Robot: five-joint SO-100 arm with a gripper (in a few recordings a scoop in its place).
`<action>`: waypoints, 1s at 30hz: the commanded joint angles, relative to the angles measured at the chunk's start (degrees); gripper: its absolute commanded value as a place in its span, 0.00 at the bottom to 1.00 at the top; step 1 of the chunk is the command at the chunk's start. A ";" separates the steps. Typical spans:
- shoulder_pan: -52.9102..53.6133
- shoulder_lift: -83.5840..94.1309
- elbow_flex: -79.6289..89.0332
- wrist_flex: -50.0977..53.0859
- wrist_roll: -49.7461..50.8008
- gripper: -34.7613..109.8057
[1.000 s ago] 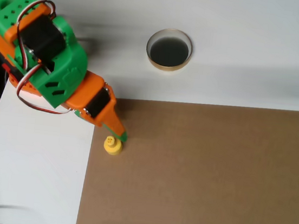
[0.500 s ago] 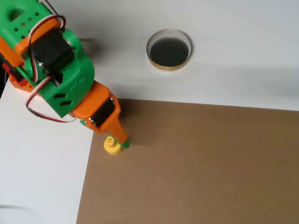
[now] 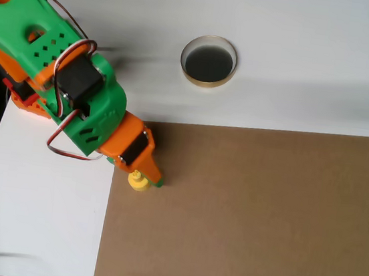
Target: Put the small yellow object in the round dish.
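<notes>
The small yellow object (image 3: 138, 184) sits at the left edge of the brown board, and its top is partly covered by the arm. My green and orange gripper (image 3: 152, 178) hangs right over it, fingertips at its upper right side. From above the jaws overlap, so their spacing is hidden. The round dish (image 3: 209, 61), black inside with a pale rim, stands on the white surface well up and to the right of the gripper, and nothing lies in it.
A brown board (image 3: 249, 213) covers the lower right of the white table (image 3: 302, 58). The arm's body and red-white wires (image 3: 59, 146) fill the upper left. Dark floor shows past the table's left and right edges.
The arm has reached further down and to the right, bringing the gripper tip over the yellow object. The object and the dish have stayed in place.
</notes>
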 commanded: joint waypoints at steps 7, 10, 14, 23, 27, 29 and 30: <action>0.88 -1.41 -1.67 -2.29 -0.35 0.38; 1.23 -1.58 -1.58 -2.55 -0.62 0.37; 1.85 -2.20 -1.58 -2.90 -0.70 0.37; 2.11 -2.37 -1.58 -2.90 -0.35 0.36; 2.02 -2.55 -1.67 -2.90 -0.35 0.36; 2.02 -2.72 -1.76 -2.90 -0.35 0.35; 1.93 -2.72 -1.76 -2.90 -0.44 0.35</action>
